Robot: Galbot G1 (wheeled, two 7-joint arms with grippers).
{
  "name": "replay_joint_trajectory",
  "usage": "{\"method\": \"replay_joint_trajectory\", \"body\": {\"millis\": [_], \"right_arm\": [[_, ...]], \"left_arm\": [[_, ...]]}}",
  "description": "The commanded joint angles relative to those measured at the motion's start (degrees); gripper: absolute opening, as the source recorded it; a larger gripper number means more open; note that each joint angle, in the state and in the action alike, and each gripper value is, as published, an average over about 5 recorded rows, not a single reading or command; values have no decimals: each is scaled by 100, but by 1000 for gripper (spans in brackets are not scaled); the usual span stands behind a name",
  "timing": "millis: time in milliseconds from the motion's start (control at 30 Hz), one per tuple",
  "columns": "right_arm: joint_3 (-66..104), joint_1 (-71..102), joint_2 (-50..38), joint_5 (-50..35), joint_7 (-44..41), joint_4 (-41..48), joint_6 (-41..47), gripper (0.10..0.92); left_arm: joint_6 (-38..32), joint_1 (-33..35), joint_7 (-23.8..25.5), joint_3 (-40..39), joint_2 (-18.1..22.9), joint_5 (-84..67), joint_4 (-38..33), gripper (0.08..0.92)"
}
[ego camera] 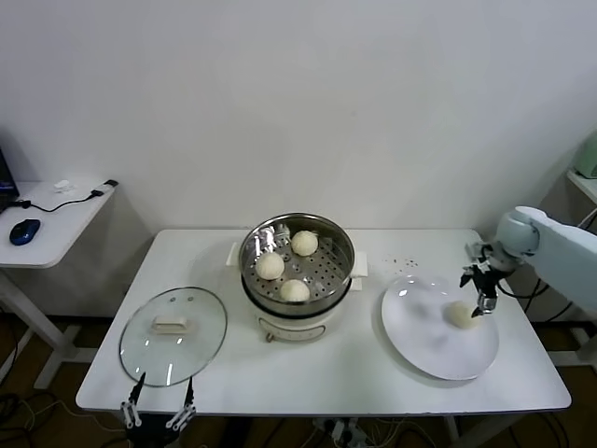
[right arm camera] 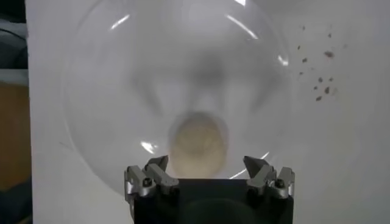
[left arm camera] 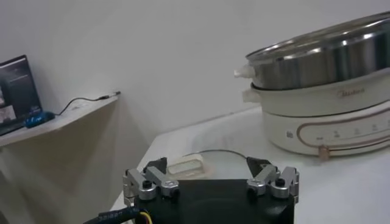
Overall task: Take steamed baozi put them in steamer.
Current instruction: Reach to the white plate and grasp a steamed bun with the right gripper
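A white table (ego camera: 373, 373) holds a stainless-steel steamer (ego camera: 297, 261) on a white cooker base. Three steamed baozi (ego camera: 270, 266) already sit on the steamer's perforated floor. To the right of the steamer lies a flat white plate (ego camera: 420, 345) carrying the last baozi (ego camera: 459, 315), which rests slightly right of the plate's centre. To the left of the steamer, a round glass lid (ego camera: 173, 334) lies flat on the table.

The right gripper (ego camera: 483, 297) hangs just above the last baozi, jaws spread fully wide and holding nothing; its wrist view shows the bun (right arm camera: 197, 146) centred between the two fingertips (right arm camera: 156, 164). The left gripper (ego camera: 159, 411) waits at the table's near edge, in front of the lid, also wide open and empty.

The likely risks come from the bun itself. It looks soft and rounded, so a hard squeeze could dent or tear it, while a light or off-centre pinch could let it roll across the smooth plate or slip free during the carry to the steamer. Descending too far could press the fingertips into the plate. On arrival, the free space in the steamer is limited, so a careless drop could land on a neighbouring bun or catch the steamer's rim.
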State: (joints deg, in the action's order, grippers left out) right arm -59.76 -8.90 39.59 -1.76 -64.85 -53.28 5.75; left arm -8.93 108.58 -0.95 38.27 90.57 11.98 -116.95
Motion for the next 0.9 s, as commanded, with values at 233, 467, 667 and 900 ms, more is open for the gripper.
{"method": "replay_joint_trajectory", "body": {"millis": [233, 467, 667, 900], "right_arm": [[846, 807, 447, 484, 81, 663, -45, 823], [771, 744, 509, 505, 36, 681, -45, 822], [718, 665, 493, 530, 14, 711, -74, 715], [702, 633, 460, 480, -21, 681, -69, 610]], "left_arm": [[3, -4, -4, -34, 32, 139, 32, 823], [-14, 20, -11, -18, 32, 136, 36, 823], [-35, 36, -13, -31, 42, 135, 42, 823], [-53, 56, -15, -34, 41, 136, 49, 823]]}}
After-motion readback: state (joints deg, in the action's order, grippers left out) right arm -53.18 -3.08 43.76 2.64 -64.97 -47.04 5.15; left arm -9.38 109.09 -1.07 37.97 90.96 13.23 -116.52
